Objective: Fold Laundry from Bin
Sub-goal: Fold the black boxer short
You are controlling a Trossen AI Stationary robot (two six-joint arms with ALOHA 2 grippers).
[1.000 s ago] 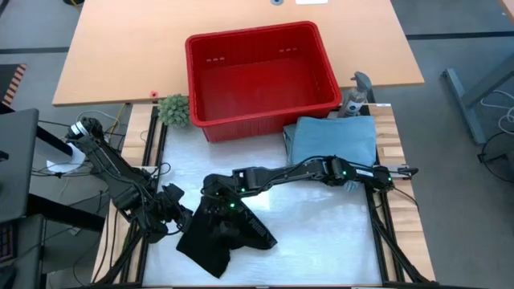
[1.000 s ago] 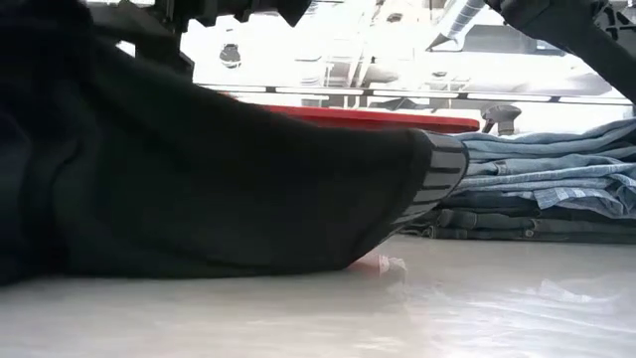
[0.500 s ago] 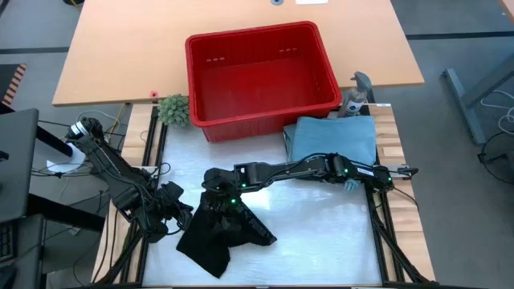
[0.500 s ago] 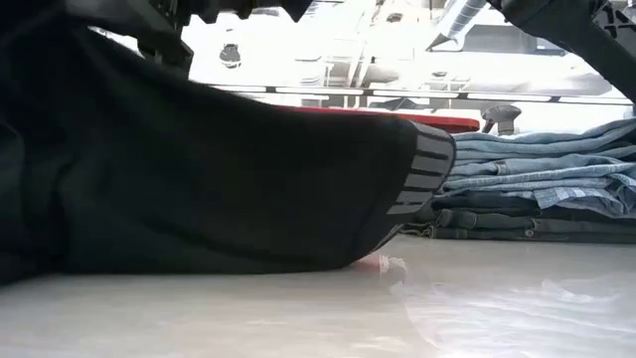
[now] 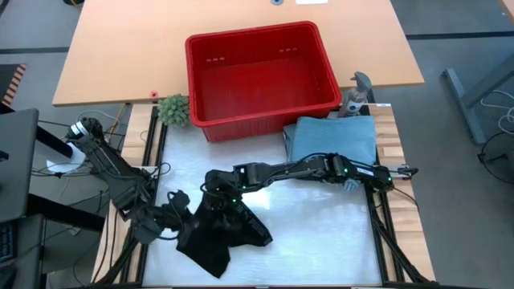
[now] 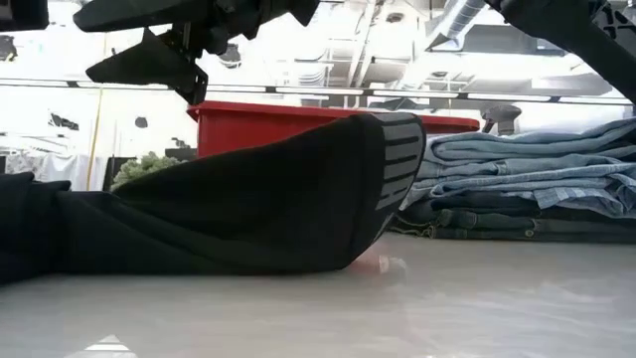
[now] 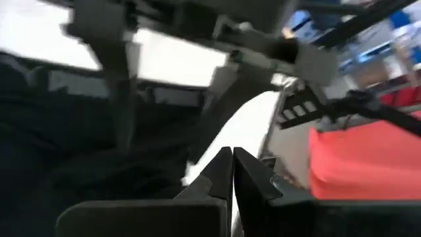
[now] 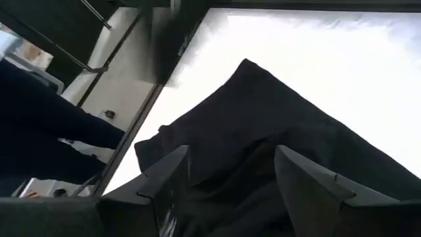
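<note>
Laundry lies in two places on the pale surface (image 5: 321, 233): a crumpled black garment (image 5: 221, 233) near the front, and folded denim (image 5: 333, 138) stacked beside the empty red bin (image 5: 259, 76). Right tool (image 5: 215, 191) hovers over the garment, fingers wide, holding nothing. Left tool (image 5: 175, 210), pinched closed and empty, sits at the garment's left edge.

bin (image 5: 261, 74): at the table's far middle
plant (image 5: 173, 109): just left of the bin
folded denim stack (image 5: 333, 138): right of the table's middle, touching the bin's near right corner
dark garment (image 5: 222, 233): near middle of the table
left gripper (image 5: 178, 215): at the garment's left edge
right gripper (image 5: 215, 187): over the garment's far edge
</note>
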